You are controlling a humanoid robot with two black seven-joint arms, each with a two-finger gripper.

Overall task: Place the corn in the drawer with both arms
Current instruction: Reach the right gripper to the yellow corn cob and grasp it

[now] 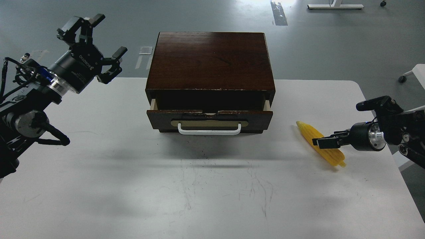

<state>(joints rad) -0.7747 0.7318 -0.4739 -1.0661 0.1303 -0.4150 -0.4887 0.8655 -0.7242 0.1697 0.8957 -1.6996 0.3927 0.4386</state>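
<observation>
Meanwhile right tool (pixel 319 142) overlaps corn (pixel 327 153); drawer (pixel 210 120) slightly open.

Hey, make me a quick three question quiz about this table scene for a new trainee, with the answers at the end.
1. True or false: the drawer is pulled partly out of the dark brown cabinet.
2. Which end effector is at the corn: the left end effector or the right end effector?
3. Multiple choice: the corn lies A) inside the drawer, B) on top of the cabinet, C) on the white table, right of the cabinet.

Key: 1 true, since the pale wood sides show. 2 the right end effector; the left is raised, fingers spread. 3 C.
</observation>
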